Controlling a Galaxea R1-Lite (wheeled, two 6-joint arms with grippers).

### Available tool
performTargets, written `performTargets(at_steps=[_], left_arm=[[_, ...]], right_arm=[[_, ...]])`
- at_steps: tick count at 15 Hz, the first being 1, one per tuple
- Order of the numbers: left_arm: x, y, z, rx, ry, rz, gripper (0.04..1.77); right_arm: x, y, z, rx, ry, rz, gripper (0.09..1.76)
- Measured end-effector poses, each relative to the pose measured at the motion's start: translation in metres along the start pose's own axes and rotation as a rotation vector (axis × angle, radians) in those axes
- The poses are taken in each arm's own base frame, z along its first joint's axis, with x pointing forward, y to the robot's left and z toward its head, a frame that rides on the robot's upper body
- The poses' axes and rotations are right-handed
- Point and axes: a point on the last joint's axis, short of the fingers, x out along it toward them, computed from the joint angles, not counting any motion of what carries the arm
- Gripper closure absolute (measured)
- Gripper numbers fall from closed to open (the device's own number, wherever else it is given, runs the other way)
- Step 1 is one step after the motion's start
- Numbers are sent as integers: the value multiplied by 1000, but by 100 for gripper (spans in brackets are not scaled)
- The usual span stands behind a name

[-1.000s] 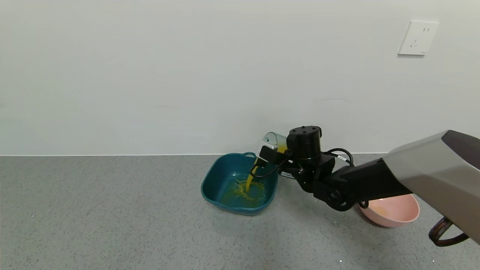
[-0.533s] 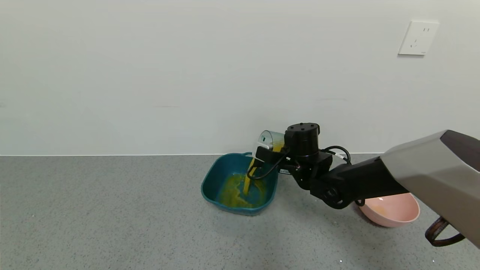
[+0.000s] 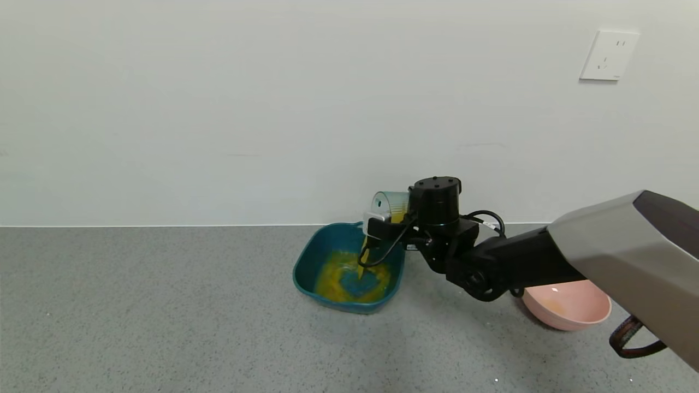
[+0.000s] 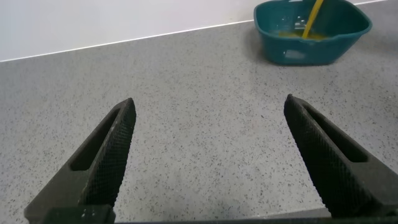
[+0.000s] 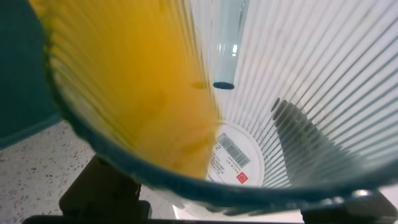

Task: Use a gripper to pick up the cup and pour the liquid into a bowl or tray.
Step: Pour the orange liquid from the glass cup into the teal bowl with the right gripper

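My right gripper [image 3: 394, 218] is shut on the ribbed translucent cup [image 3: 390, 203] and holds it tipped on its side above the far right rim of the dark teal tray [image 3: 306, 261]. A thin stream of orange-yellow liquid [image 3: 362, 263] falls from the cup into the tray, where it pools around a bare patch. The right wrist view looks into the cup [image 5: 298, 93], with liquid [image 5: 143, 93] running along one ribbed wall and a label on the base. The left wrist view shows the tray [image 4: 311, 38] and stream far off. My left gripper [image 4: 208, 155] is open and empty above the counter.
A round pink bowl [image 3: 568, 308] sits on the grey speckled counter [image 3: 164, 316] to the right of the tray, partly behind my right arm. The white wall runs close behind the tray, with a socket [image 3: 609, 54] high at right.
My right gripper has shifted a little left and tipped the cup further. The stream has thinned and the pool of liquid in the tray has spread wider.
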Motion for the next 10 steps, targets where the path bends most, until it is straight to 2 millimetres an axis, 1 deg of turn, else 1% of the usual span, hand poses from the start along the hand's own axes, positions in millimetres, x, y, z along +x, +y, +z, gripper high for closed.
performTargets(at_steps=[10], left_arm=[[0, 0, 0, 0, 0, 0, 9]], right_arm=[[-4, 6, 13, -210, -29, 6, 50]])
